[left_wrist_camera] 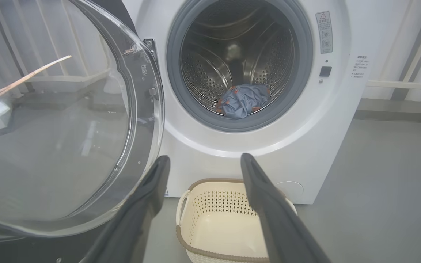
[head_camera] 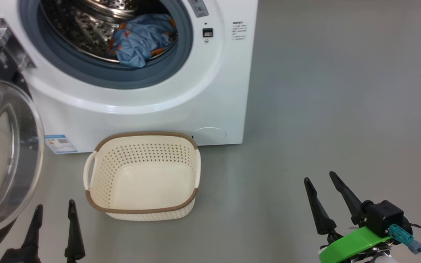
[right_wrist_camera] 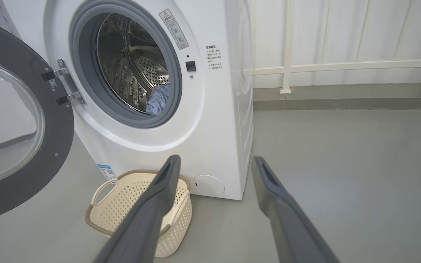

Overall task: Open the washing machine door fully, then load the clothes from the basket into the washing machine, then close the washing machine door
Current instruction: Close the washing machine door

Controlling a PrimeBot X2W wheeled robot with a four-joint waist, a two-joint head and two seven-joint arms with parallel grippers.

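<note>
Now: basket point(head_camera: 141, 157) empty; clothes point(head_camera: 141, 40) in washing machine point(head_camera: 210, 91) drum; washing machine door point(right_wrist_camera: 55, 146) wide open, left side. L gripper point(head_camera: 55, 204), R gripper point(head_camera: 319, 176): jaws wide, nothing held. Best approach, prob.: L pushes door rim, smooth arc, until latched.

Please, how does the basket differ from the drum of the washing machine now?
The basket is cream plastic; the drum is shiny steel. The basket is empty, while the drum holds a blue garment with orange print. The basket opens upward on the floor; the drum opens to the front, inside the grey seal. Both have perforated walls.
</note>
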